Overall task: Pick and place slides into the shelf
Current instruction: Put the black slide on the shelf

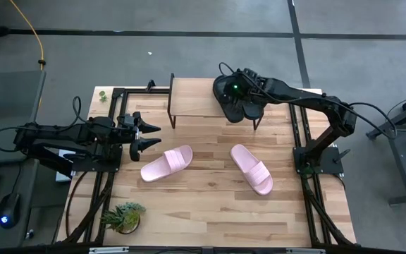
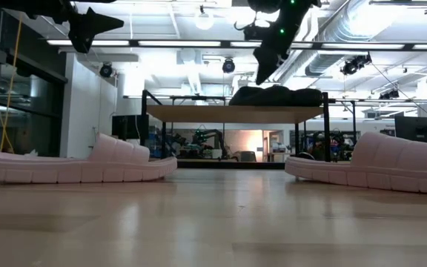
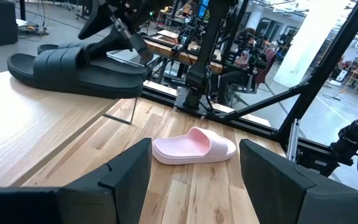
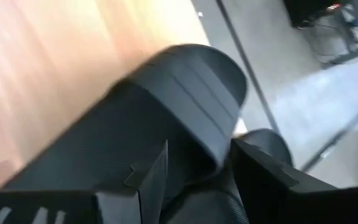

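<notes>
Two black slides (image 1: 240,101) sit bunched at the shelf's (image 1: 192,97) right end, with the right hand (image 1: 237,88) partly open just over them; lifting carelessly, it could snag a strap and drag one off. Both pink slides (image 1: 166,164) wait on the worktop (image 1: 210,212), the left hand (image 1: 149,137) hovering open nearby.

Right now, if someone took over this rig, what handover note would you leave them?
Right gripper: open, over the two black slides at the right end of the shelf; the right wrist view shows a black strap between its fingers, not clamped.
Left gripper: open, empty, held above the table's left side, near the left pink slide.
Done: both black slides are on the shelf top.
Left: both pink slides are on the table, the other to the right. The shelf's left part is free for them.
</notes>
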